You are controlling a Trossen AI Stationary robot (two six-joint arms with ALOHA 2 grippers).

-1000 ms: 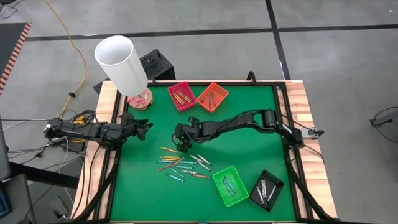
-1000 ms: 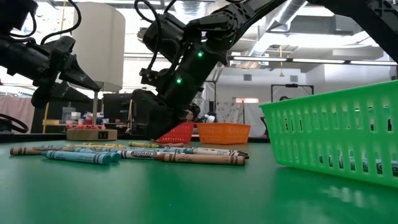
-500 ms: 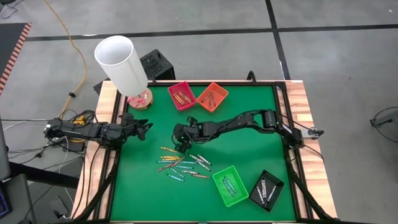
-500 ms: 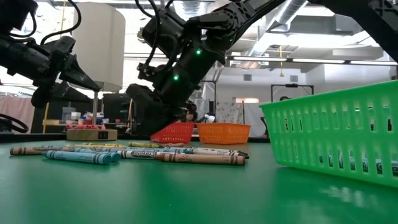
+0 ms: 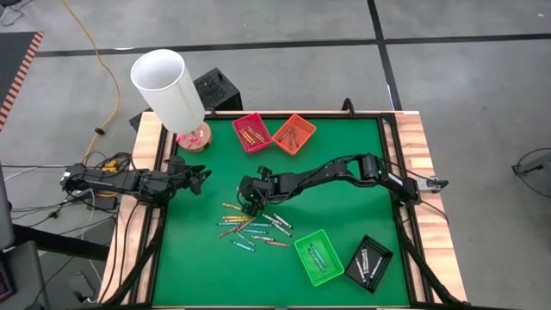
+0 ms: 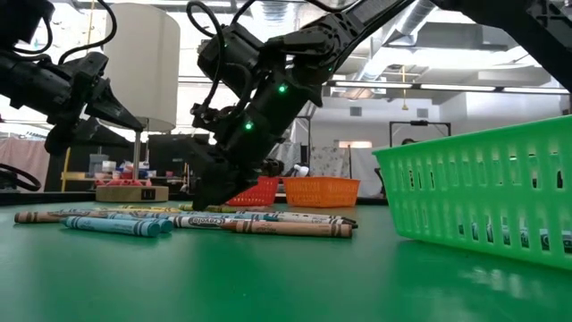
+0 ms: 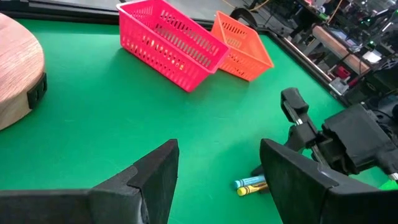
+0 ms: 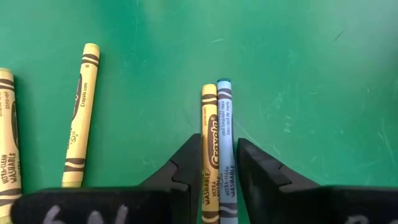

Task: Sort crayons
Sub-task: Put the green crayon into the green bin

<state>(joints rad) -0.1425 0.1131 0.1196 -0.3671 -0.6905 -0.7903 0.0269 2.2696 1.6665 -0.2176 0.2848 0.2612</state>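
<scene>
Right tool (image 8: 214, 163) is down on the table (image 5: 344, 215), fingers straddling a yellow crayon (image 8: 209, 149) and a blue crayon (image 8: 225, 149); left tool (image 7: 217, 180) waits open at the left edge.

Bench (image 5: 343, 145): matt green cover, lightly scuffed; pale wood edging. Crayons (image 8: 210, 149): printed paper wraps, waxy tips. Baskets (image 7: 168, 46): glossy slotted plastic, pink and orange. Right tool (image 8: 212, 168): matt black fingers.
</scene>
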